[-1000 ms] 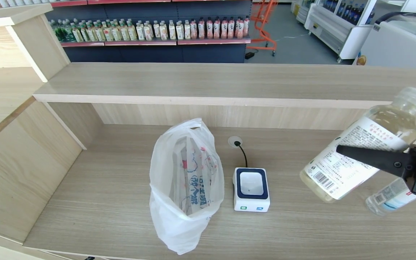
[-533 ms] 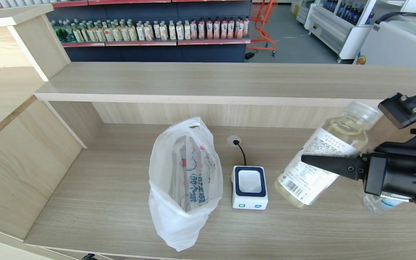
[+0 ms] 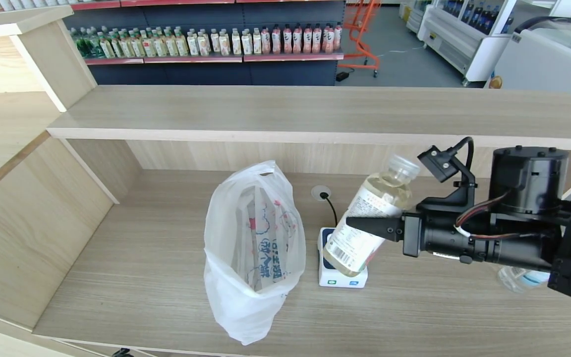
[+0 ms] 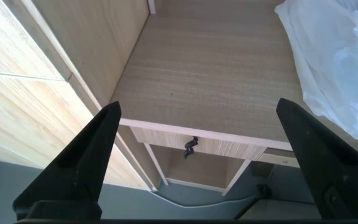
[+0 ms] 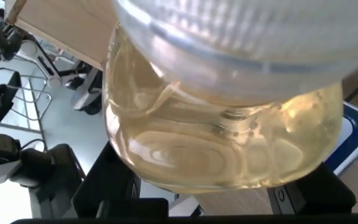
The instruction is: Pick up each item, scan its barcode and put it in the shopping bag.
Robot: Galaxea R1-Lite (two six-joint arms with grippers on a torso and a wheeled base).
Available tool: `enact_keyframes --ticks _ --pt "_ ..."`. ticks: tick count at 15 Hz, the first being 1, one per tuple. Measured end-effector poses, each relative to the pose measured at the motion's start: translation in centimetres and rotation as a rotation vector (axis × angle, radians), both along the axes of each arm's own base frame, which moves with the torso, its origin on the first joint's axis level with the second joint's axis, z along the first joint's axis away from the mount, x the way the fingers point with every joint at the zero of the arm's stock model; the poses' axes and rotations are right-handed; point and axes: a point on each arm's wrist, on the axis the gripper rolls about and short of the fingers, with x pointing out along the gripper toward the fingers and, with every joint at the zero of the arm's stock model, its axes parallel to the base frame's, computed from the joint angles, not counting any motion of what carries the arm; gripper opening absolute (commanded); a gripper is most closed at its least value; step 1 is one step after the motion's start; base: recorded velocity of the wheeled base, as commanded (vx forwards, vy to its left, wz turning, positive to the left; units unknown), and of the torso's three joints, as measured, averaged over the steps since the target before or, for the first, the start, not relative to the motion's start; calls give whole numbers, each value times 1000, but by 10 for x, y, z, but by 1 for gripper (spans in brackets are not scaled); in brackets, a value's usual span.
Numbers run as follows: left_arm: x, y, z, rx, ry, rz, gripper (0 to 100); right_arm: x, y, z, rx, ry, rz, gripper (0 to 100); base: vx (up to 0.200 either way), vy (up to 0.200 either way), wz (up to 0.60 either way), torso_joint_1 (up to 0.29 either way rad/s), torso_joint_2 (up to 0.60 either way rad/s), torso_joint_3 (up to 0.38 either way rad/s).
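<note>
Wooden counter (image 3: 414, 317): right fingers (image 3: 371, 227) clamp bottle (image 3: 380, 198) above scanner (image 3: 342, 283); left fingers (image 4: 86, 168) spread.

— What carries everything?
— A pale wood-grain counter (image 3: 414, 317), walled at the back and on the left.
— And on it?
— A white plastic shopping bag (image 3: 253, 248) stands open near the middle. Just right of it sits a white scanner (image 3: 341, 281), whose black cable (image 3: 333, 213) runs back to a round grommet (image 3: 321, 192). A clear bottle (image 3: 518, 278) lies far right.
</note>
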Motion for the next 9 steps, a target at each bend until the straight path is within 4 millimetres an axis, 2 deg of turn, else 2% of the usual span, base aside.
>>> enact_keyframes --ticks 6,9 --pt "0 0 0 0 0 0 100 46 43 -57 -86 -106 86 0 0 0 0 0 0 0" --pt "0 0 0 0 0 0 100 69 73 -69 -97 -163 133 0 0 0 0 0 0 0"
